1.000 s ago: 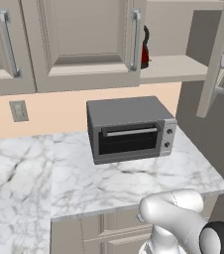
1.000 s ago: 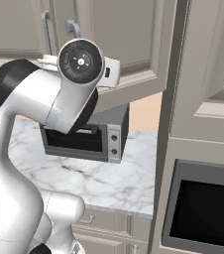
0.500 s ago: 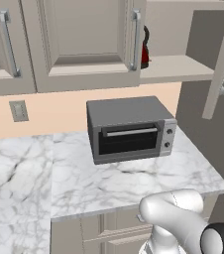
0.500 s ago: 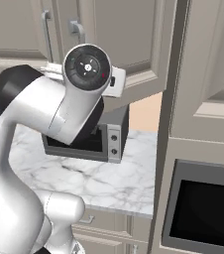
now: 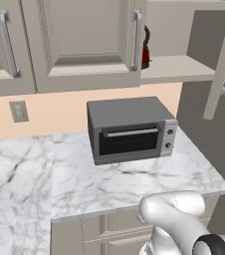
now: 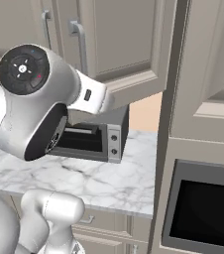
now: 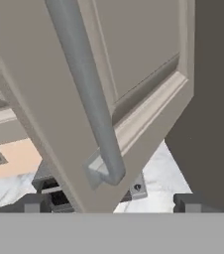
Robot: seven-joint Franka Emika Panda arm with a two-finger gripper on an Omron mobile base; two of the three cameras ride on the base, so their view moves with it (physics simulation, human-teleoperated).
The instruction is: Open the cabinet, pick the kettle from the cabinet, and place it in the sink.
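Up on the open shelf of the cabinet (image 5: 176, 69), the kettle (image 5: 145, 48) stood at the left end, a red sliver with its black handle showing just past the edge of the closed left door (image 5: 84, 42). The right door (image 5: 224, 64) hung swung out, edge-on in the left base view. In the hand view that door's long silver handle (image 7: 86, 94) ran up the middle of the frame, and the gripper (image 7: 111, 202) sat spread wide, one dark fingertip on each side of the bar's lower end and neither one pressing it, so nothing was held.

Below the shelf a grey toaster oven (image 5: 132, 129) sat on the marble bench (image 5: 109, 184). The sink could not be seen from here.

The risks, as I judged them: the kettle was tucked behind the closed left door, so a reach straight in from the right might clip that door's edge or nudge the kettle deeper. The open door could also drift back toward the arm, since nothing held it. A grip on the round body instead of the loop handle would probably slip.
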